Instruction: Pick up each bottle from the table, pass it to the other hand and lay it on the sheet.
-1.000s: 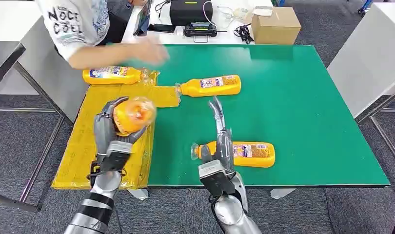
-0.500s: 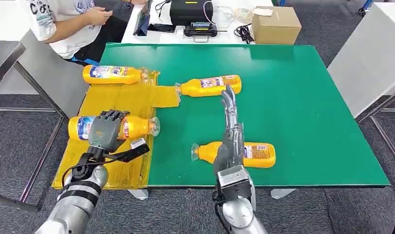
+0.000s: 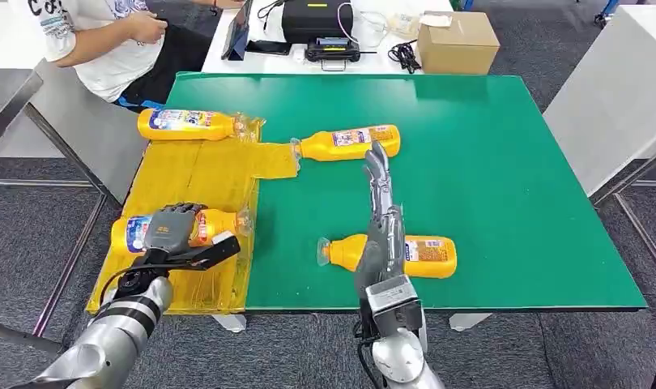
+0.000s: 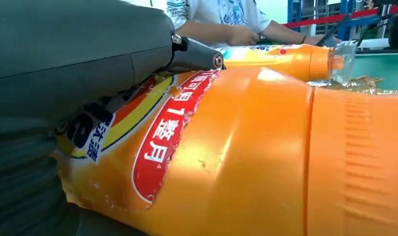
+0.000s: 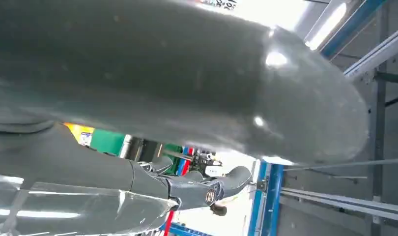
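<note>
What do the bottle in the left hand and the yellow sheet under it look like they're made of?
The bottle looks like glossy orange plastic: it has bright highlights, a printed label and a clear cap. The sheet looks like thin crinkled film, perhaps plastic wrap, given its wrinkles and sheen. The left hand holds the bottle.

Bright and even from overhead in the head view, with only soft shadows under the cardboard box (image 3: 457,42) at the green table's (image 3: 503,178) far edge. Glossy glare along the orange bottle (image 4: 246,157) up close, label slightly soft. Blown-out white behind the blurred right hand (image 5: 153,98).

Held bottle (image 3: 183,229) lower on sheet (image 3: 187,174)
</note>
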Controlling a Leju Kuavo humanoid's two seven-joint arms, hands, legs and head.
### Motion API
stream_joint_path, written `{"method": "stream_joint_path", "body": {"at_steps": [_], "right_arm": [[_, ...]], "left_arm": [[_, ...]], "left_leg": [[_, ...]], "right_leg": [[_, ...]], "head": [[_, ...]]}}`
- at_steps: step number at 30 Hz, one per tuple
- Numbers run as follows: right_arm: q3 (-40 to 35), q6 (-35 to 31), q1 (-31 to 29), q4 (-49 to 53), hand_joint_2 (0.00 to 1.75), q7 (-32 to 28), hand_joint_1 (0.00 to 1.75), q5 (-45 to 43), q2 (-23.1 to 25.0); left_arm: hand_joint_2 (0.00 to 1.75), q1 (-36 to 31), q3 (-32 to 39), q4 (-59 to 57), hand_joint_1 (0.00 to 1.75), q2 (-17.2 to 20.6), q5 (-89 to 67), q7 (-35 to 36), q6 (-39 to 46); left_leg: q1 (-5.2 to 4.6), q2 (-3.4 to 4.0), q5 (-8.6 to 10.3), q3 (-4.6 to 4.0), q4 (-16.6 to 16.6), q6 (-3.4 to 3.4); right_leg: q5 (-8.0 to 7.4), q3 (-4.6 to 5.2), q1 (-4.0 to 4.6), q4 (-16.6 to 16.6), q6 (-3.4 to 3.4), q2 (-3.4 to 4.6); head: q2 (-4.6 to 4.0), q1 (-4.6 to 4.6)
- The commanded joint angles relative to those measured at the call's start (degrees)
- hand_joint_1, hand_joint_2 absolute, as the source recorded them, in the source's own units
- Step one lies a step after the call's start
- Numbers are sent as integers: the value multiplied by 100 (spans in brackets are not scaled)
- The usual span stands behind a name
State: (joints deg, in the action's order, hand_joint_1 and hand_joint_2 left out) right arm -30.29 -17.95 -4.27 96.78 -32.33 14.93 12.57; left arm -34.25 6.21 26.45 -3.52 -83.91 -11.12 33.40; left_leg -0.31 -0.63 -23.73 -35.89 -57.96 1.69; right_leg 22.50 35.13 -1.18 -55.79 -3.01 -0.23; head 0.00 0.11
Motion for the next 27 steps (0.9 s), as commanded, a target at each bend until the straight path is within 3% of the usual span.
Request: {"method": "stream_joint_path", "body": {"at_steps": [1, 2, 3, 4, 7, 8, 10, 18, 22, 24, 27], "right_arm": [[-12, 153, -124, -456, 0, 123, 0, -51, -124], [25, 165, -126, -492, 0, 137, 0, -39, -107], [55, 205, -134, -532, 0, 163, 0, -63, -94], [108, 240, -147, -596, 0, 190, 0, -74, -75], [197, 310, -181, -750, 0, 228, 0, -140, -27], [211, 317, -192, -792, 0, 237, 0, -143, -19], [268, 335, -225, -924, 0, 258, 0, -165, 24], [277, 331, -233, -953, 0, 257, 0, -165, 23], [306, 372, -329, -1288, 0, 358, 0, -243, 59], [292, 372, -346, -1454, 0, 340, 0, -247, 68], [278, 322, -303, -1521, 0, 356, 0, -186, 54]], "left_arm": [[175, -244, 68, -752, 175, 110, 484, -107, -1192], [175, -224, 212, -707, 101, 74, 726, -232, -1355], [175, -251, 264, -777, 16, 67, 839, -229, -1650], [175, -221, 366, -697, 0, 44, 1072, -398, -1909], [175, -248, 579, -722, 0, 19, 1495, -486, -2450], [0, -248, 618, -723, 0, 19, 1578, -508, -2551], [0, -255, 761, -740, 0, 44, 1977, -543, -3047], [0, -242, 755, -735, 0, 58, 1988, -552, -3079], [0, -153, 1276, -701, 0, 63, 3013, -805, -3927], [0, -26, 1510, -516, 0, 1, 3418, -1341, -3859], [0, 70, 1614, -151, 0, -271, 3880, -1787, -2684]], "left_leg": [[9, 16, -11, 35, 5, -11], [7, 12, -7, 32, 6, -8], [9, 15, -11, 45, 7, -11], [6, 13, -7, 41, 7, -7], [4, 22, -9, 63, 13, -9], [6, 23, -11, 71, 14, -12], [14, 27, -17, 82, 12, -16], [2, -5, -13, 120, 14, -16], [4, 5, -15, 134, 17, -18], [4, 9, -15, 144, 23, -20], [1, -6, -14, 143, 17, -15]], "right_leg": [[4, -33, 10, 10, 15, 13], [2, -30, 7, 9, 12, 9], [5, -44, 10, 11, 16, 12], [2, -40, 7, 9, 12, 11], [1, -58, 6, 13, 13, 17], [2, -66, 8, 16, 16, 18], [5, -79, 16, 19, 23, 21], [16, -120, 3, 13, 14, 12], [12, -129, 5, 15, 17, 21], [11, -138, 5, 20, 17, 26], [15, -142, 1, 14, 11, 13]], "head": [[0, 0], [0, -2], [0, 0], [0, 0], [0, -2], [0, -2], [0, -2], [0, 0], [0, -2], [0, -2], [0, -4]]}}
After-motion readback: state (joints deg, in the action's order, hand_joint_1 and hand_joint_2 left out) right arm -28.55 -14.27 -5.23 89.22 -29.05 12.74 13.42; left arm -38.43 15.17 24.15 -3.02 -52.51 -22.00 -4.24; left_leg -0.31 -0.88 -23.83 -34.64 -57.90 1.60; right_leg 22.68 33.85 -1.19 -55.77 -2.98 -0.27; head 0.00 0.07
